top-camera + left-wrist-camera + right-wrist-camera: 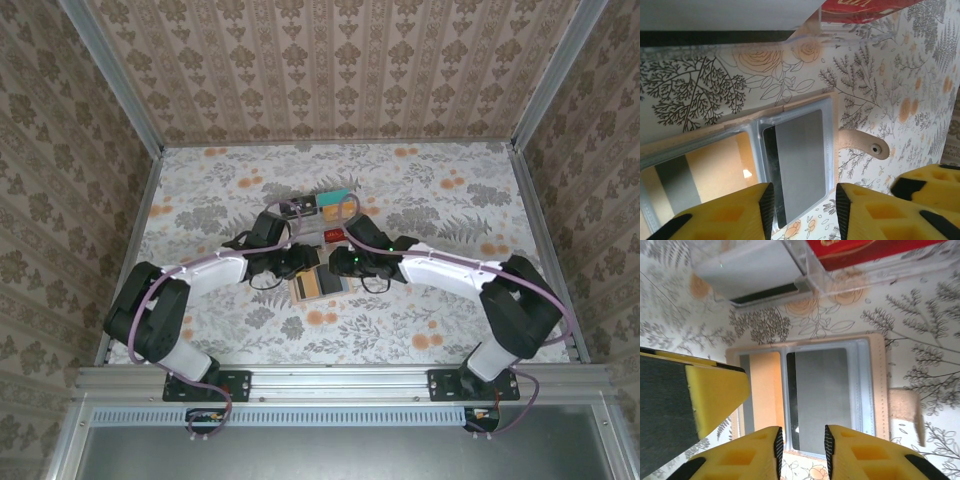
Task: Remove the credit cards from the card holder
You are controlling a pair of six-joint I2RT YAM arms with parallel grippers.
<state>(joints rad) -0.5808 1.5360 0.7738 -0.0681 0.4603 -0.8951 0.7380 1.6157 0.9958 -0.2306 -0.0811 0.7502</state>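
The tan card holder [318, 286] lies spread open on the floral table between both grippers. In the right wrist view its left pocket holds an orange credit card [765, 390] and its right pocket a dark grey card [822, 395]. The same grey card [800, 160] and orange card [715, 170] show in the left wrist view. My left gripper [805, 210] hovers open over the grey card's end with nothing between its pads. Close beside it, my right gripper [801, 445] stands open, its gap narrower, above the holder. Both sit low over the holder: left gripper [298, 262], right gripper [346, 264].
A clear plastic tray [318, 212] stands just beyond the holder, with a teal card [333, 197] and a red card [335, 235] in it. The holder's snap tab [865, 144] sticks out sideways. Patterned walls enclose the table on three sides.
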